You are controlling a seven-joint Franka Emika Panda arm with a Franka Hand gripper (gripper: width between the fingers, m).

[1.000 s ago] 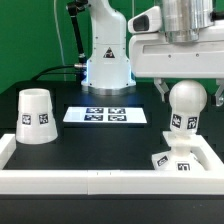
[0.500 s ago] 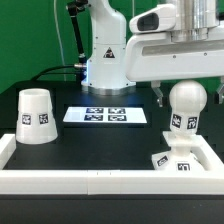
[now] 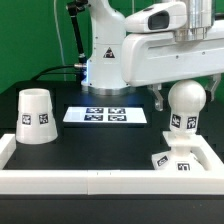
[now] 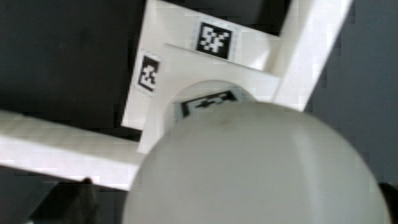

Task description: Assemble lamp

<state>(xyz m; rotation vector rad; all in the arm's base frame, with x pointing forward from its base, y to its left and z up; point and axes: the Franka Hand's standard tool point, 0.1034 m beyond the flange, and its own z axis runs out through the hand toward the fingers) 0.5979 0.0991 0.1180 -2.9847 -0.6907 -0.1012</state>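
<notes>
The ball-shaped bulb (image 3: 186, 104) stands upright on the small square stepped base (image 3: 172, 160), in the corner at the exterior view's right. My gripper (image 3: 188, 95) is over the bulb, open, with a dark finger (image 3: 160, 97) standing clear of the bulb's side; the other finger is hardly visible at the frame's edge. In the wrist view the bulb (image 4: 267, 160) fills the lower middle and right of the picture, with the tagged base (image 4: 205, 60) behind it and one dark fingertip (image 4: 68, 195) apart from the bulb. The cup-like shade (image 3: 36, 115) stands alone at the exterior view's left.
The marker board (image 3: 105, 115) lies flat on the black table in the middle. A white raised border (image 3: 90, 182) runs along the front and both sides. The arm's white pedestal (image 3: 105, 60) stands at the back.
The hand and wrist have turned nearly in place above the bulb. The bulb, base and shade have not moved.
</notes>
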